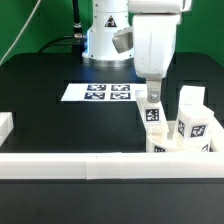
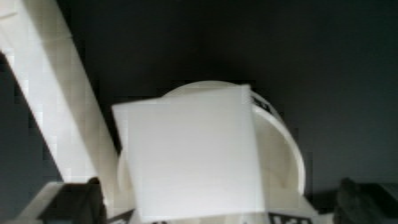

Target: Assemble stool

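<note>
Gripper [image 1: 152,97] jaws spread wide, holding nothing; upright leg [image 1: 153,113] sits directly below between the fingers, long axis vertical, by the border rail [image 1: 70,167] at the exterior view's right; next move looks like straight down, then close.

You have a black table [image 1: 40,110] carrying the marker board [image 1: 98,92], which lies flat toward the back near the robot's base. White border rails [image 1: 90,166] run along the front edge, and blocky white legs [image 1: 190,122] with tags stand in the corner on the exterior view's right.
</note>
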Action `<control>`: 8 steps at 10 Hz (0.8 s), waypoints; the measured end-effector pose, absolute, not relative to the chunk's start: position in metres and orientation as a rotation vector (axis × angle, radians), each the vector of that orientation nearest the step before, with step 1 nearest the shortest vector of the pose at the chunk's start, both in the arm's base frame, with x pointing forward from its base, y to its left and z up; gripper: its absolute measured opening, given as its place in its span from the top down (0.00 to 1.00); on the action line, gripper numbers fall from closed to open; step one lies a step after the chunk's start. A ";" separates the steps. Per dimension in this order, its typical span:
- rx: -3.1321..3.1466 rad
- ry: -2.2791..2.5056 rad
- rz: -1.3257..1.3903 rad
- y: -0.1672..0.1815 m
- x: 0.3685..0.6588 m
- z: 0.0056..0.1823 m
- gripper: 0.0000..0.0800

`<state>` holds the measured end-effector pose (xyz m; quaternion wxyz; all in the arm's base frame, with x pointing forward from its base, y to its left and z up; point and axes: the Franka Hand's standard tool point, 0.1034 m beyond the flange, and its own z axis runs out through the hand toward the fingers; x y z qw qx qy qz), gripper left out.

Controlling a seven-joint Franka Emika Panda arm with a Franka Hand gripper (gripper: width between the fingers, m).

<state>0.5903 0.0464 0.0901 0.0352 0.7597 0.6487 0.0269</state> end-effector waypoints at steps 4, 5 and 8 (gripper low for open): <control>2.319 2.021 0.062 0.043 0.587 0.081 0.20; 2.320 2.021 0.059 0.042 0.587 0.080 0.44; 2.325 2.018 0.057 0.041 0.586 0.079 0.58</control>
